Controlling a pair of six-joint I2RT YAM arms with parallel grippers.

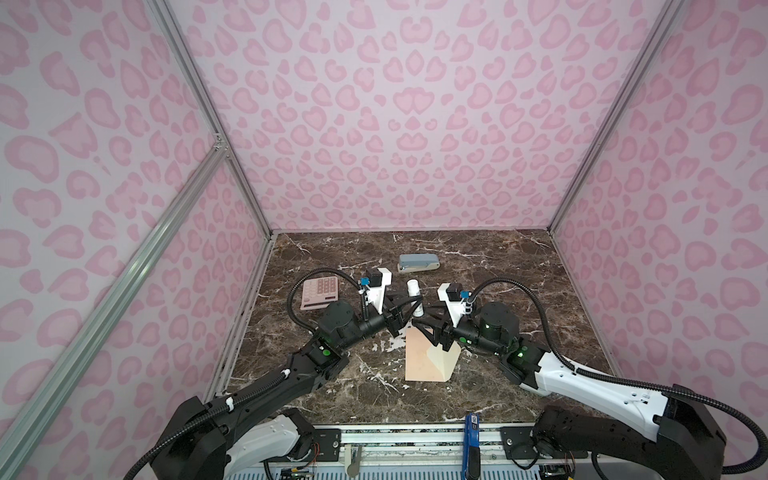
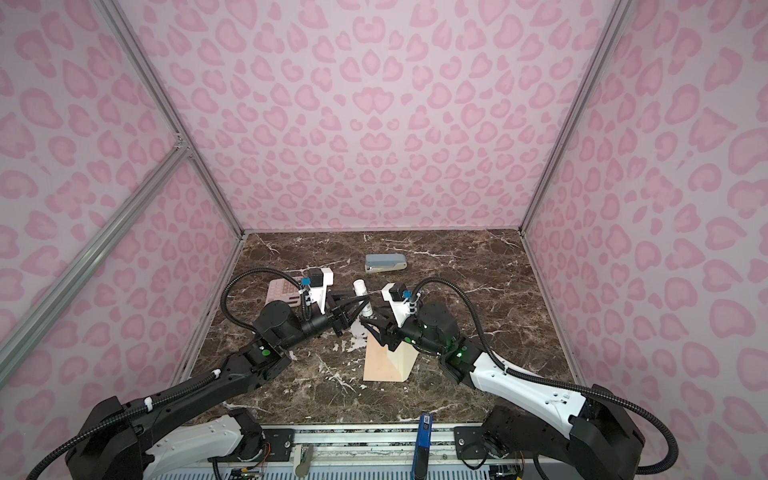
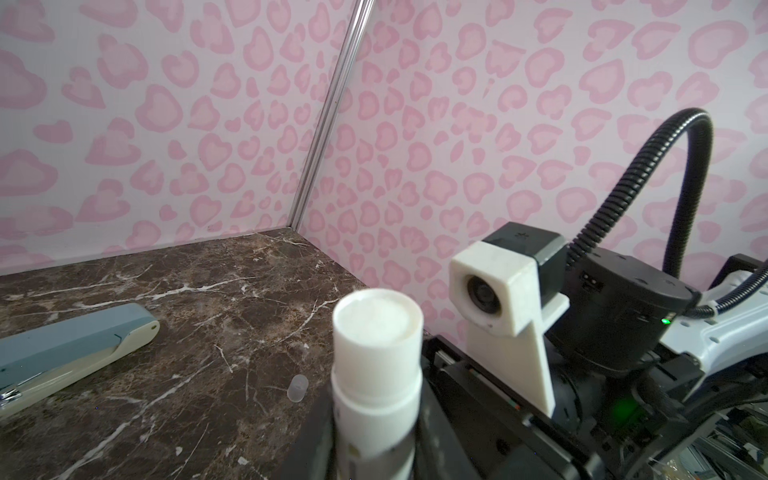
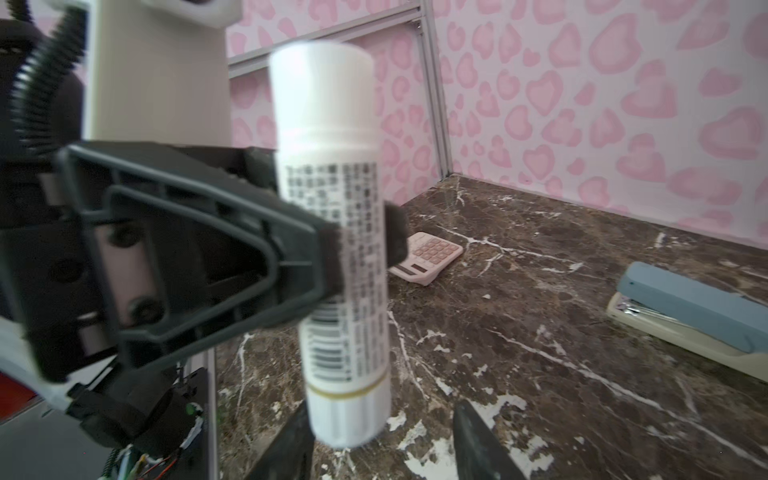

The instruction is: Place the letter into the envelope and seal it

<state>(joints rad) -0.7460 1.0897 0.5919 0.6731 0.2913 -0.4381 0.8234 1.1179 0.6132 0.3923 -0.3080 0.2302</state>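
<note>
Overhead, in both top views, your left pincer (image 1: pixel 413 302) is clamped across the middle of a white glue stick (image 1: pixel 414 287), holding it above the marble table (image 1: pixel 519 282); your right pincer (image 1: pixel 422 321) sits at the stick's lower end with its jaws apart; the envelope (image 1: pixel 417 361) lies flat on the table directly beneath that right pincer and reaches back toward the arm bases, its cream flap (image 1: pixel 442 358) on the right arm's side; a pink calculator (image 1: pixel 320 293) lies out past the left pincer's wrist, and a grey-blue stapler (image 1: pixel 417 263) lies beyond both pincers. From the left wrist, the stick's bare white tip rises between your left fingers (image 3: pixel 316 440); a small clear cap (image 3: pixel 298 387) lies on the marble just beyond them. From the right wrist, you see the left pincer squeezing the printed label; your right fingers (image 4: pixel 478 440) stand either side of the stick's base, with a gap showing on one side.
</note>
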